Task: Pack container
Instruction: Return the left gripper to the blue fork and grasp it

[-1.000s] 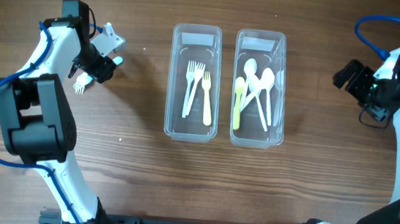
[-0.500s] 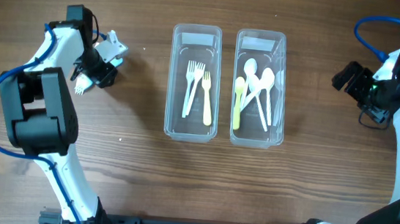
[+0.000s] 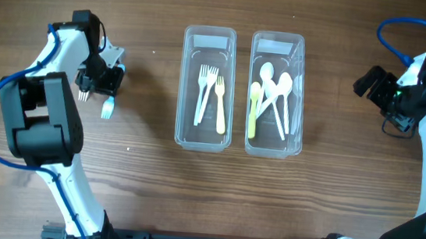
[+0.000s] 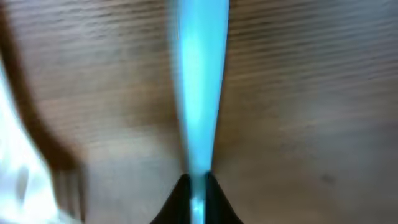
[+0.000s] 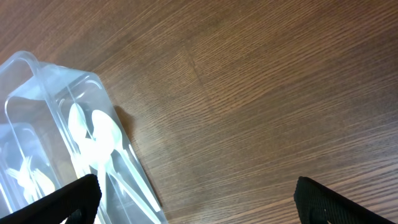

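My left gripper (image 3: 105, 87) (image 4: 198, 194) is shut on a light blue plastic utensil (image 3: 107, 109) (image 4: 199, 74) left of the containers. Its handle is pinched between the black jaws, and the free end points toward the table's near side. It is a fork. A white fork (image 3: 82, 93) (image 4: 18, 186) lies on the table just left of that gripper. Of two clear containers, the left one (image 3: 202, 138) holds forks and the right one (image 3: 271, 146) (image 5: 56, 118) holds spoons. My right gripper (image 3: 373, 82) (image 5: 199, 205) hangs open and empty at the far right.
The two containers stand side by side in the middle of the wooden table (image 3: 331, 194). The right arm's blue cable (image 3: 398, 27) loops at the back right corner. Bare wood lies under the right gripper.
The left gripper has turned at the wrist and shut on the blue utensil, which now points toward the near side. The right arm has not moved.
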